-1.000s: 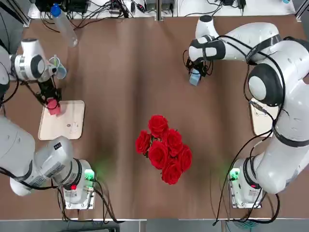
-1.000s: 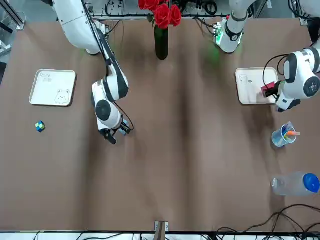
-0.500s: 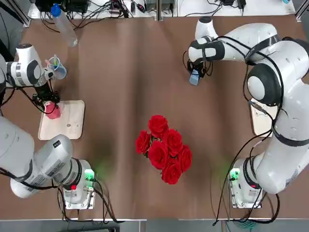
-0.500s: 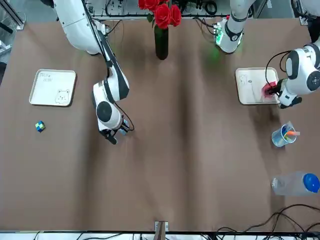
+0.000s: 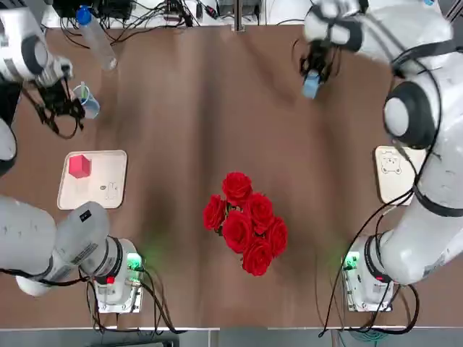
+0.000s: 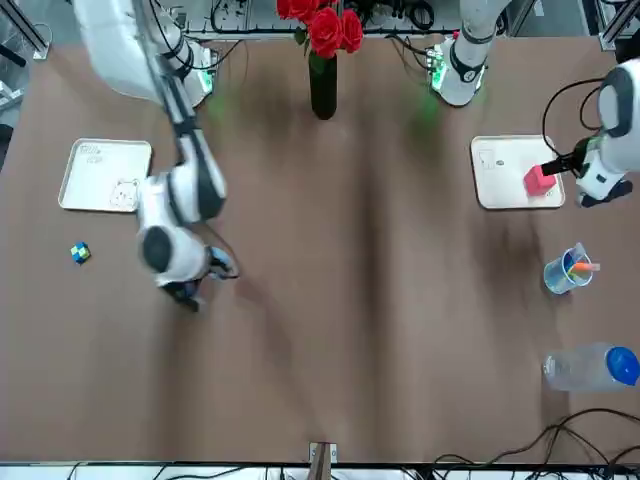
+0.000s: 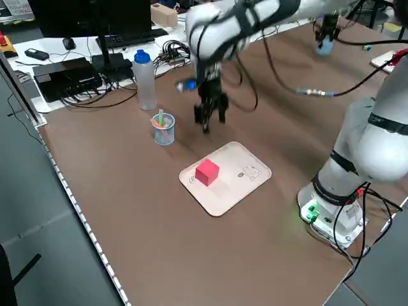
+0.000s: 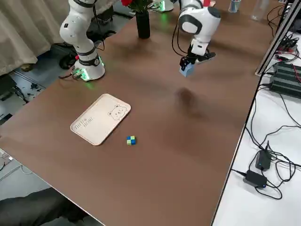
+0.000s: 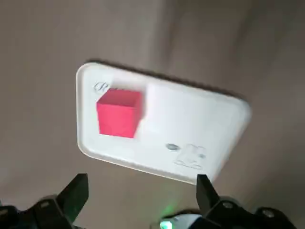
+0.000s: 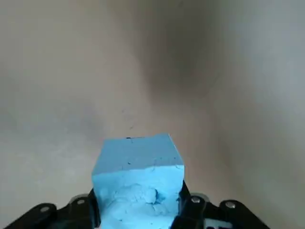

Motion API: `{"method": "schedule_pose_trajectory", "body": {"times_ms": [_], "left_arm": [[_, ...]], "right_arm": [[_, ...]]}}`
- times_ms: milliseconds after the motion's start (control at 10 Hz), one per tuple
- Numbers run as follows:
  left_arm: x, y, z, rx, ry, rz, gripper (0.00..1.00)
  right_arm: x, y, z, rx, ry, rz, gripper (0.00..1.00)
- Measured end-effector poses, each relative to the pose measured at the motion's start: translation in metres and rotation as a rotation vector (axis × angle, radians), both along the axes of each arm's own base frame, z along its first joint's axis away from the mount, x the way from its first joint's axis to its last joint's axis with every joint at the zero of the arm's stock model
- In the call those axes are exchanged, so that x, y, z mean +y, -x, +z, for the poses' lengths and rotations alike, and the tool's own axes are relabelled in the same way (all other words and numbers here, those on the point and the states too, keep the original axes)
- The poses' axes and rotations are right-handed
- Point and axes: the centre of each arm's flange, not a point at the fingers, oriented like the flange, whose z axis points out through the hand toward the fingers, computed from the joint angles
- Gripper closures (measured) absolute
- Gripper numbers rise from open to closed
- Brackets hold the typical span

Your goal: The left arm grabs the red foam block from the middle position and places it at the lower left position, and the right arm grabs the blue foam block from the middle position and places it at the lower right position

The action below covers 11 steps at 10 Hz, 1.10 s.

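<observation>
Jaws on your left gripper point(image 9: 143, 183) stand wide apart with nothing between them, above and beyond the roses point(image 5: 246, 224) to their left; those on your right gripper point(image 10: 138, 191) are closed on the blue foam block point(image 10: 136, 191), held up beyond the roses to their right. Off the roses' left side, the left tray point(image 7: 245, 182) carries the red foam block point(image 7: 207, 172), toward one end. You probably want the right tray point(image 8: 101, 117), off the roses' right side, for the blue one.

Expect both blocks to be light and soft, easily dented rather than slippery. Keep hold of the blue block by two opposite sides, squeezing only enough to carry it; its exposed face has a ragged pit, so keep pressure off that. If the red one needs nudging, take it squarely across its flat sides.

From overhead, your left arm is cut off by the picture's edge, and your right arm covers part of the right tray. The wrist view crops the blue block's near end, and you cannot tell how deeply the pads bite.
</observation>
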Motion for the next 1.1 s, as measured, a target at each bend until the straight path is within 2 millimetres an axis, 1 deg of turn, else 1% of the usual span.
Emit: {"method": "schedule_pose_trajectory", "body": {"times_ms": [100, 200, 300, 400, 500, 600, 700, 800, 900, 1000, 1100], "left_arm": [[-0.02, -0.019, 0.032, -0.039, 0.006, -0.024, 0.0], [-0.037, -0.036, 0.065, -0.075, 0.019, -0.02, 0.0], [-0.046, -0.051, 0.103, -0.109, 0.047, 0.0, 0.0], [-0.045, -0.065, 0.142, -0.145, 0.073, 0.006, 0.0], [-0.043, -0.077, 0.168, -0.177, 0.085, -0.007, 0.0], [-0.052, -0.088, 0.178, -0.195, 0.094, -0.03, 0.0], [-0.07, -0.098, 0.183, -0.209, 0.098, -0.06, 0.0], [-0.092, -0.104, 0.191, -0.222, 0.097, -0.089, 0.0], [-0.111, -0.106, 0.206, -0.239, 0.094, -0.114, 0.0], [-0.126, -0.105, 0.227, -0.255, 0.091, -0.131, 0.0], [-0.136, -0.102, 0.243, -0.263, 0.088, -0.146, 0.0]], "right_arm": [[-0.056, -0.008, 0.033, 0.0, 0.007, 0.05, 0.41], [-0.111, -0.007, 0.054, 0.021, 0.009, 0.129, 0.41], [-0.164, 0.001, 0.065, 0.07, 0.006, 0.227, 0.41], [-0.213, 0.009, 0.068, 0.113, -0.014, 0.299, 0.41], [-0.252, 0.017, 0.065, 0.135, -0.044, 0.333, 0.41], [-0.279, 0.026, 0.06, 0.151, -0.067, 0.355, 0.41], [-0.299, 0.034, 0.053, 0.174, -0.076, 0.383, 0.41], [-0.313, 0.041, 0.044, 0.192, -0.077, 0.411, 0.41], [-0.328, 0.048, 0.036, 0.187, -0.084, 0.441, 0.41], [-0.352, 0.061, 0.03, 0.164, -0.096, 0.479, 0.41], [-0.389, 0.082, 0.028, 0.132, -0.116, 0.512, 0.41]]}}
